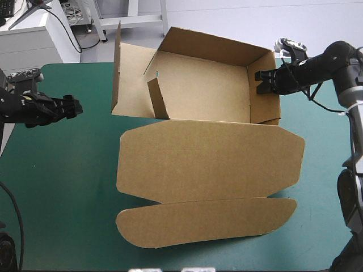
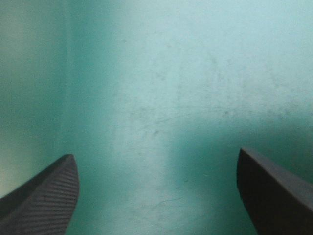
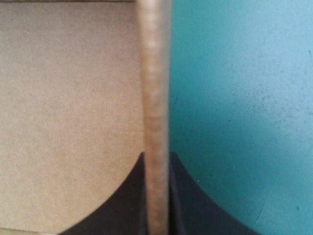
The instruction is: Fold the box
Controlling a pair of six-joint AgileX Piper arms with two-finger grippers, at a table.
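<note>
Box [image 1: 198,90] wall edge-on w/ right tool [image 3: 157,164] round it, outer face hidden.

We count one brown box [image 1: 210,164] on one table [image 1: 68,192] with a teal-green cover, and two black-fingered grippers: one left gripper [image 1: 78,106] and one right gripper [image 1: 258,83].

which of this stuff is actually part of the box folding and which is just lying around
In the job: box, walls partly raised, lid flat; right gripper, jaws shut on a side wall.
Just there: left gripper, jaws open, apart from it; teal-green cover.
</note>
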